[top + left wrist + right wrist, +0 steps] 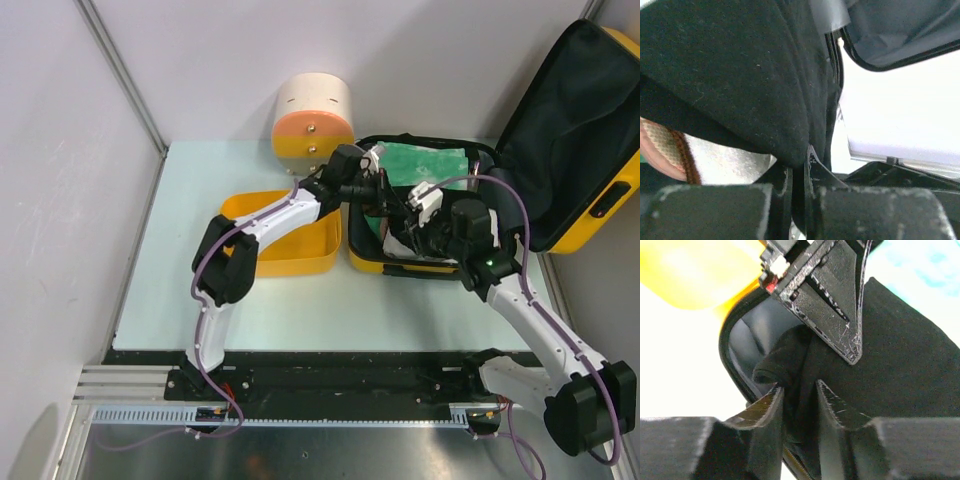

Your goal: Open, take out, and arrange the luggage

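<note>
The luggage (606, 205), a yellow hard-shell suitcase, lies open at the right. Its dark-lined lid (560, 120) stands up against the wall and its base (400, 266) rests on the table. My left gripper (378, 192) and right gripper (425, 215) are close together over the base. The left is shut on a black cloth, and the right is partly open around it. In the left wrist view the cloth (740, 75) is pinched between my jaws (800, 175). In the right wrist view the cloth (910, 350) runs between my jaws (800, 395), and a left fingertip (832, 310) holds it just above.
A green item (425, 162) and white items (400, 245) lie in the base. A plain yellow tub (290, 255) sits left of the suitcase under my left arm. A cream-and-orange cylinder (313, 118) stands at the back. Walls close in on the left and right.
</note>
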